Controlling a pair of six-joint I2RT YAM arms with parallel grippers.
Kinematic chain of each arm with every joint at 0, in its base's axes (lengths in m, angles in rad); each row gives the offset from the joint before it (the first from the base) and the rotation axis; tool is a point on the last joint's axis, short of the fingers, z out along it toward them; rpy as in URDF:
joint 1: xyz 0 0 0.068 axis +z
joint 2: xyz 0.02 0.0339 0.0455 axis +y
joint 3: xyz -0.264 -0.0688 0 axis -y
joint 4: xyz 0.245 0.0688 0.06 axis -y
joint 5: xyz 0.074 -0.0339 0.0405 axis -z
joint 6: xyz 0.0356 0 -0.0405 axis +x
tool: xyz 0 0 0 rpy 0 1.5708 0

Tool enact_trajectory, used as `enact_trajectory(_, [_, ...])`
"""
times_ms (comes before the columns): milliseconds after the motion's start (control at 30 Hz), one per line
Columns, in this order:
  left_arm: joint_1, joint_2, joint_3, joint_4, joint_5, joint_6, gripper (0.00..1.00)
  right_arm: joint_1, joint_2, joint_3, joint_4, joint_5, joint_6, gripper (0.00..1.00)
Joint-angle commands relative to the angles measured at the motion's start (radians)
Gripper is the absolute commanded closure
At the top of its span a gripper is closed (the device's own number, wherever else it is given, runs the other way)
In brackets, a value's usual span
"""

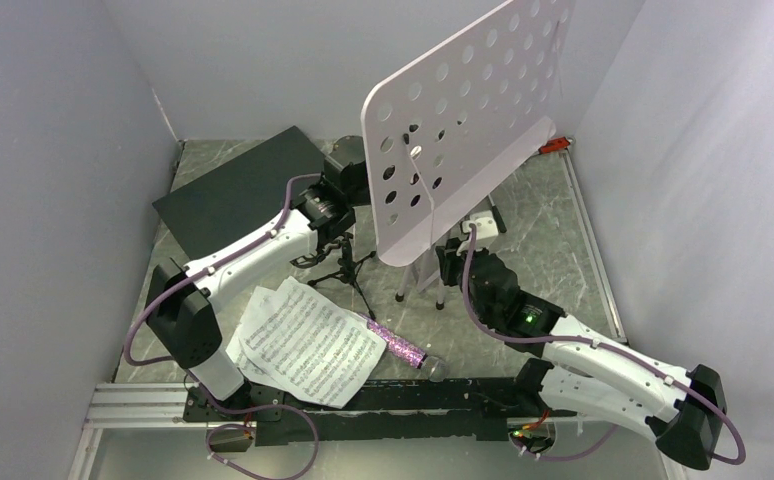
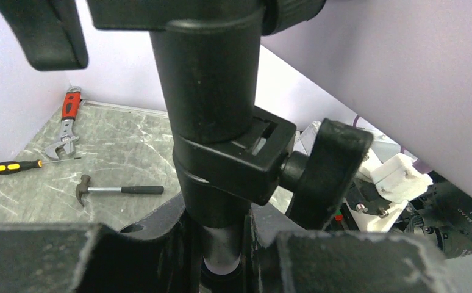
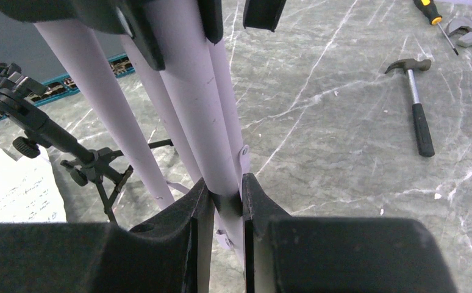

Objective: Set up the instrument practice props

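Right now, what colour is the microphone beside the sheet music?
The microphone is glittery purple; top external view.

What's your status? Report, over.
Left fingers shut on black post of pale-lilac perforated music stand. Right fingers shut on its tripod tubes. Purple glitter microphone lying flat. Nothing blocking.

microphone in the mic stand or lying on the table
Lying on the table: the microphone rests flat beside the sheet-music pages, apart from the mic stand.

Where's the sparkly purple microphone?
In the top view, the microphone lies on the table near the front edge, just right of the sheet music, in front of the music stand.
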Motion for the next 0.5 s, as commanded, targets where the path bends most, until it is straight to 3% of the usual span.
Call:
enact_trajectory(0, [0.018, -0.114, 0.183, 0.395, 0.016, -0.003, 0.97, -0.023, -0.004, -0.05, -0.172, 0.113, 0.073, 1.0])
enact_trajectory(467, [0.018, -0.111, 0.19, 0.469, 0.03, 0.004, 0.97, -0.028, 0.037, -0.034, -0.135, 0.171, 0.067, 1.0])
